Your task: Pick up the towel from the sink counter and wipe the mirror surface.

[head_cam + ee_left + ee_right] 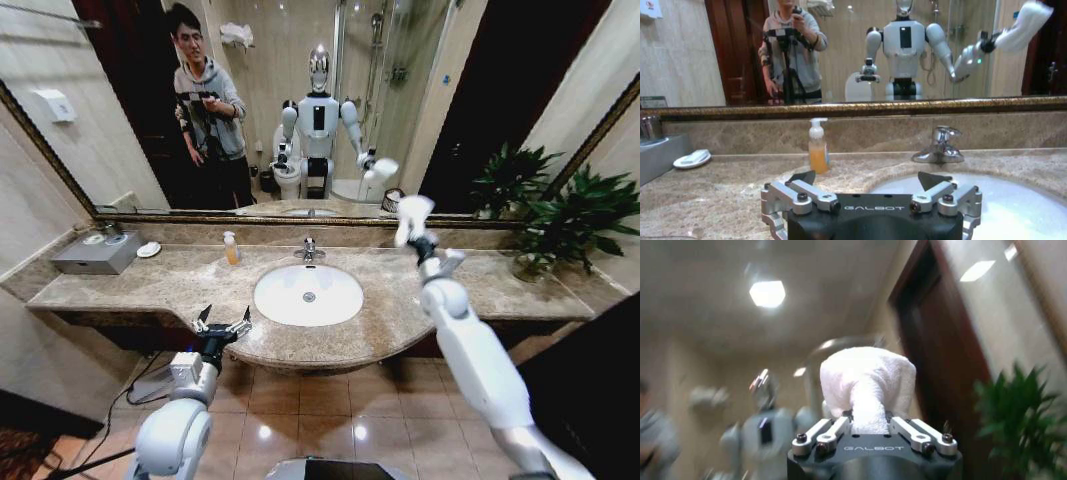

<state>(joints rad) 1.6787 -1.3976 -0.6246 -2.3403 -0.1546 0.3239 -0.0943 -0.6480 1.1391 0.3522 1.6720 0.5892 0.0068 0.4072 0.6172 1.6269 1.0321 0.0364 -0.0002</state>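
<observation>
White terry towel [413,214] pinched in my right gripper [870,427], raised near mirror [420,120] | I'd press flat, sweep evenly | left gripper [223,322] spread wide over sink counter [150,290]

Fluffy terry towel [867,385], glossy marble sink counter [400,300], chrome faucet [938,146], reflective glass mirror [420,110]
</observation>
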